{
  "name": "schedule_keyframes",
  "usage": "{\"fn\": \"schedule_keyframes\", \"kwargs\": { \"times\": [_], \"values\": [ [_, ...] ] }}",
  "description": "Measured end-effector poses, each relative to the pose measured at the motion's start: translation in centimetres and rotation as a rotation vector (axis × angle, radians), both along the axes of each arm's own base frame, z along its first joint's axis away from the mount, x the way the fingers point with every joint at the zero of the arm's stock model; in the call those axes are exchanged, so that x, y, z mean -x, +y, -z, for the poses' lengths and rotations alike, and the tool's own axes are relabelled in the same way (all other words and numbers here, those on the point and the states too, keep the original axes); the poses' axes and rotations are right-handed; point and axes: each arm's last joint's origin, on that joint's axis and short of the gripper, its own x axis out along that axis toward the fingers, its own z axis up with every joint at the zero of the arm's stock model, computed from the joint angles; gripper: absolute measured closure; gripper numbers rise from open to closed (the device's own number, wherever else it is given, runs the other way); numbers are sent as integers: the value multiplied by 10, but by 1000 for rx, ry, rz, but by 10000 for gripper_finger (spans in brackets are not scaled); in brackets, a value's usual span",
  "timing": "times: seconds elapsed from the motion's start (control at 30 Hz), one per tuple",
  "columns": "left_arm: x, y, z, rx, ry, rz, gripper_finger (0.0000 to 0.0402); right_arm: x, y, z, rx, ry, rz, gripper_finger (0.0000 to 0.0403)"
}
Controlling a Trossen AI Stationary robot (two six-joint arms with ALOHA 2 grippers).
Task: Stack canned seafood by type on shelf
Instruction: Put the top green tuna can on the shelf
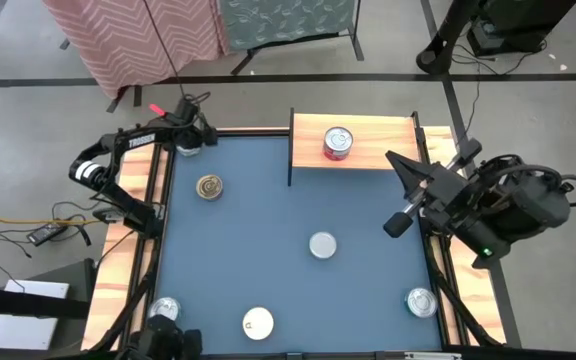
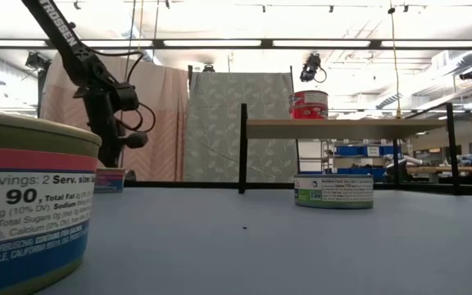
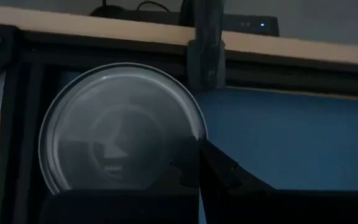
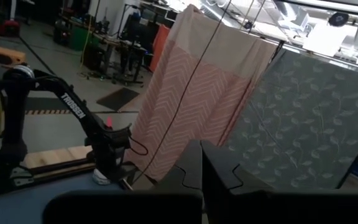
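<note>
The shelf (image 1: 358, 140), a light-wood plank on dark uprights, stands at the far edge of the blue table (image 1: 288, 210), and everything else can be placed from it. Two red-labelled tins, stacked, already sit on the plank, near its middle. Out past the shelf's left end, in the table's far left corner, the left gripper (image 1: 189, 137) hangs right over a silver-lidded tin (image 3: 120, 127); its fingers are pressed together, and they do not have hold of the tin. A gold-lidded tin (image 1: 209, 187) lies on the table just nearer than that corner. In front of the shelf a plain silver tin (image 1: 323, 245) sits mid-table. Along the near edge, well apart from the shelf, are another silver tin (image 1: 165, 310), a white-lidded tin (image 1: 258, 322) and a third silver one (image 1: 421, 301). The right gripper (image 1: 399, 222) waits off the shelf's right end, closed and empty.
</note>
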Motion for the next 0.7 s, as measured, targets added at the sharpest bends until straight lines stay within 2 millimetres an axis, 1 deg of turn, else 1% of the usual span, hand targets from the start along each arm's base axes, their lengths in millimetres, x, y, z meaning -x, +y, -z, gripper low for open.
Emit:
{"fn": "schedule_keyframes", "kwargs": {
  "times": [0.37,0.6,0.7],
  "values": [
    [0,-6,-1,80,41,178,401,2,2,0,-3,-3,-11,398],
    [-2,-11,-8,198,21,288,401,1,3,1,11,12,-11,398],
    [-7,-14,-12,249,-10,321,401,1,3,1,17,18,-11,398]
  ]
}}
